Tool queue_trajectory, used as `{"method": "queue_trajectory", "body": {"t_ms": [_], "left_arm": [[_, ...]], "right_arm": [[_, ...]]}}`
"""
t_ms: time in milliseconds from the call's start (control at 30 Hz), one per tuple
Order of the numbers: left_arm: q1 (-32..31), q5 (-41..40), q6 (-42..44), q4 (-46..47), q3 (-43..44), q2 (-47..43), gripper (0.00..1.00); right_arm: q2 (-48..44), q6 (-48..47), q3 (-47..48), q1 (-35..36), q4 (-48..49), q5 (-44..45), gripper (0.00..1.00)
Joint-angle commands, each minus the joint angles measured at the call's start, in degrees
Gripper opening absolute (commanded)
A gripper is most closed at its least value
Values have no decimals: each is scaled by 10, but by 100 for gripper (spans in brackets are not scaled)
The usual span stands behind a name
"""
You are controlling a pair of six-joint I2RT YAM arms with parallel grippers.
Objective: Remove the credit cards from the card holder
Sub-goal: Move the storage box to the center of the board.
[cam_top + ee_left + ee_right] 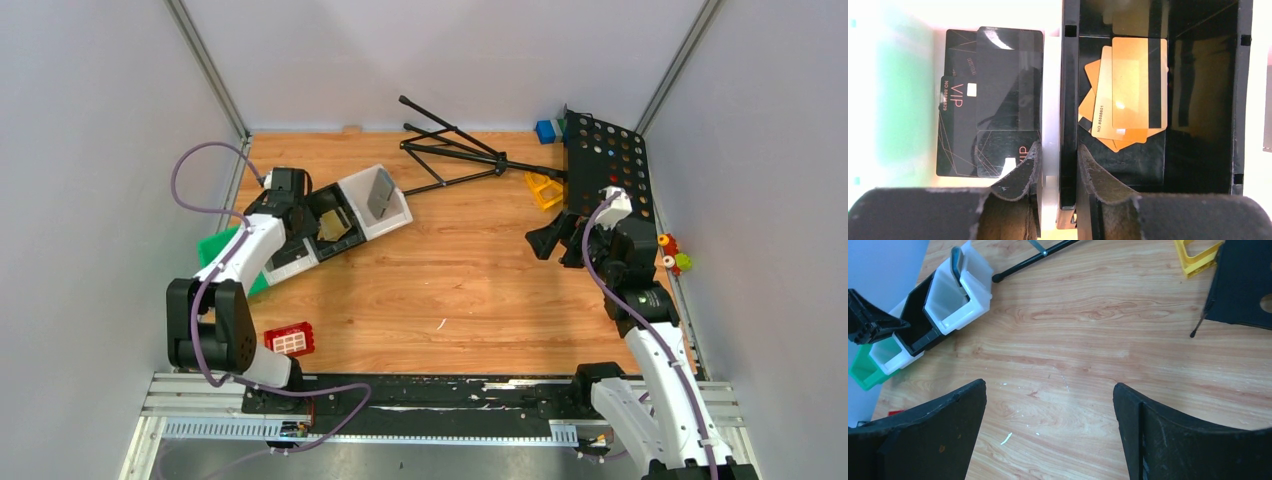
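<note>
The grey card holder (381, 193) is seen stood on edge, leaning inside the end white tray (955, 300) of a row of trays (296, 264) set near the back left corner of the worktop (450, 290), apart from both grippers. In the neighbouring black tray (1198, 150), gold credit cards (1128, 90) are fanned on the floor, just ahead of one finger of the left gripper (1058, 150). In the next white tray (1048, 75), black credit cards (990, 100) are stacked, just ahead of the other finger. The left gripper's fingers are pictured clamped on the adjoining walls (1068, 125) of those two trays, one finger in each. The right gripper (1048, 435) is poised nearer the worktop's right edge, well apart from the trays, its fingers spread wide over bare wood.
</note>
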Motion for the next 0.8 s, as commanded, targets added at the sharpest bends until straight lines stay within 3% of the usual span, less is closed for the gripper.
{"method": "queue_trajectory", "body": {"t_ms": [0,100,333,567,767], "left_arm": [[-1,140,75,80,16,-74,0],[-16,153,68,79,-6,-100,0],[-96,124,40,163,-114,-167,0],[-152,89,15,278,-216,-208,0],[-157,118,34,336,-260,-203,0]], "right_arm": [[-2,4,0,0,32,-66,97],[8,5,1,0,38,-97,96],[73,40,9,26,65,-128,82],[163,66,54,164,68,10,79],[284,84,119,241,77,81,73]]}}
